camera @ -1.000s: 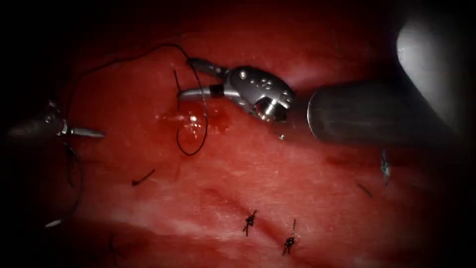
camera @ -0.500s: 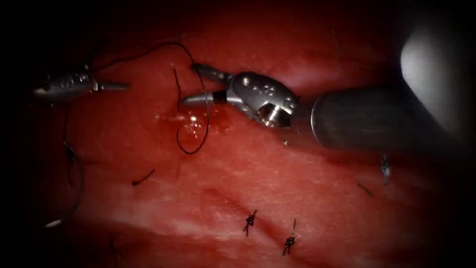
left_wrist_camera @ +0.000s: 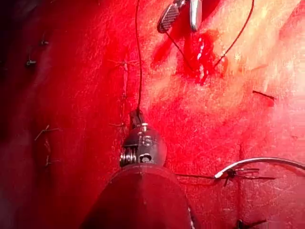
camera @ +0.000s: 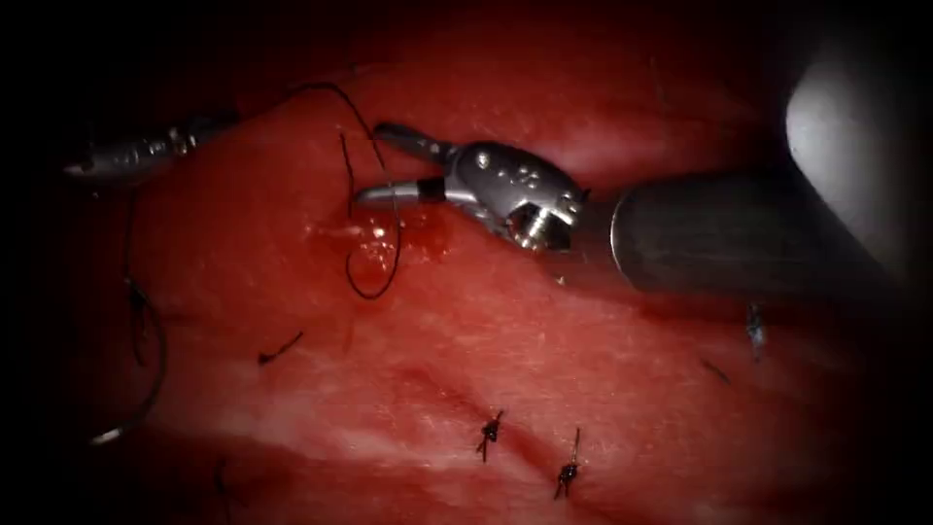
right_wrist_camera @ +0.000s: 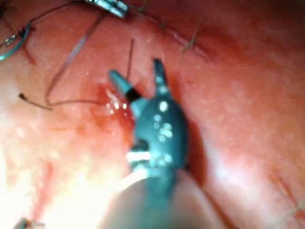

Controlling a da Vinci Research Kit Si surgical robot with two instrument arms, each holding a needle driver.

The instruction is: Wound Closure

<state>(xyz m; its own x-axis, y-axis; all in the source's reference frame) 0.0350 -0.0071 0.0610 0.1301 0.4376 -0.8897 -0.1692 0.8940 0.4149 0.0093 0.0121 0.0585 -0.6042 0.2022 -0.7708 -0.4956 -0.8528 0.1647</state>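
My left tool (camera: 216,124) reaches in over the tissue's upper left, its jaws shut on the black thread (camera: 330,89); the left wrist view shows the thread (left_wrist_camera: 138,57) running straight out of the closed jaws (left_wrist_camera: 137,116). The right tool (camera: 369,161) stands open over the red fluid (camera: 374,235), with a thread loop (camera: 374,292) crossing between its jaws and nothing gripped. Its open jaws (right_wrist_camera: 135,69) look the same from its own wrist. The curved needle (camera: 154,374) lies free on the tissue far left of the cut, seen also as needle (left_wrist_camera: 267,160), held by neither tool.
Two tied stitches (camera: 491,433) (camera: 567,473) sit on the cut lower down. A short cut thread end (camera: 280,348) lies left of them. The right tool's thick shaft (camera: 739,233) crosses the right half. More stitches (left_wrist_camera: 45,131) show along the tissue.
The left tool rose from mid-left to the upper left and shut on the thread. The thread loop drew slightly narrower. The right tool's jaws kept about the same opening and stayed in place.
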